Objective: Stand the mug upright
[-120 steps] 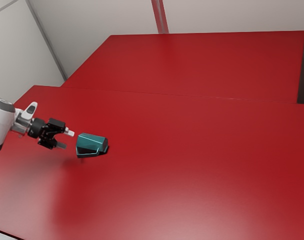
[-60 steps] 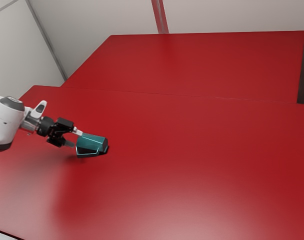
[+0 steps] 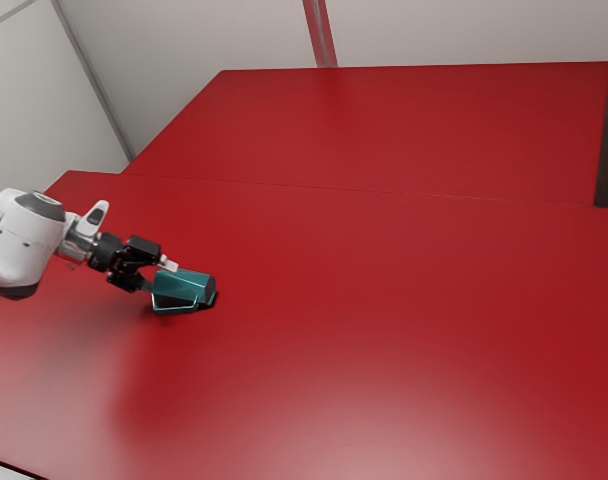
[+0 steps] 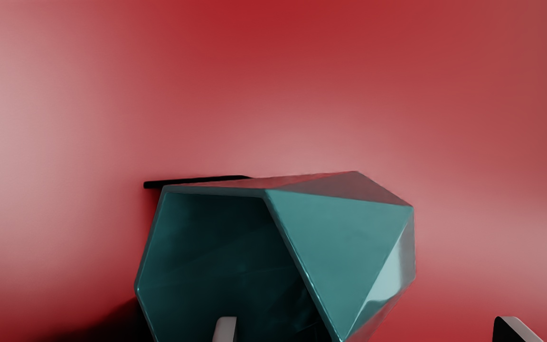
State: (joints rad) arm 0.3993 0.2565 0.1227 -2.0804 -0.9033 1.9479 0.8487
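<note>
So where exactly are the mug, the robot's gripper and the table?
Teal faceted mug [image 4: 340,237]: wrist view, on its outer wall, beside the open mouth.
Black two-finger gripper [image 3: 159,276]: exterior view, midway between its fingertips.
Red table [image 3: 384,320]: exterior view, on its glossy top.

Glossy red table [image 3: 384,370]; teal mug [image 3: 191,284] lying on side

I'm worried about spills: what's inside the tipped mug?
Inside the mug, dark teal walls show, with no contents visible. One robot finger covers a patch of the opening; what lies behind it can't be seen.
</note>
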